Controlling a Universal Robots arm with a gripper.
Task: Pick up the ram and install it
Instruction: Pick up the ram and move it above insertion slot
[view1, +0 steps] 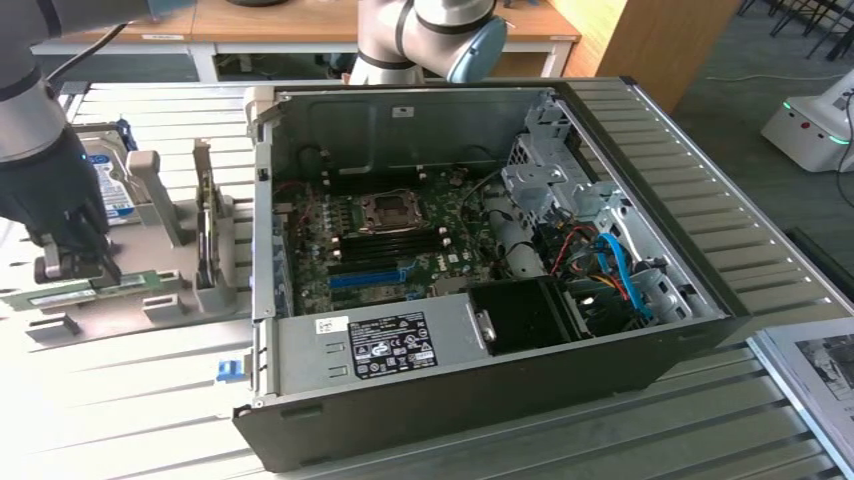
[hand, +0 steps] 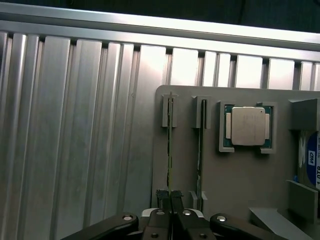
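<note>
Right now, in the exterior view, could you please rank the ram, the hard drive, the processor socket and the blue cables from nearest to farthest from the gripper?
From the gripper:
1. ram: in its grip, exterior view's left.
2. hard drive: standing just behind.
3. processor socket: middle of the open case.
4. blue cables: the exterior view's right end of it.

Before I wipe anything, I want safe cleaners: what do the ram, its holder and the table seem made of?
Ram: thin green circuit board, matte. Holder: flat grey, dull, probably plastic. Table: ribbed bare metal, likely aluminium, given its bright sheen.
</note>
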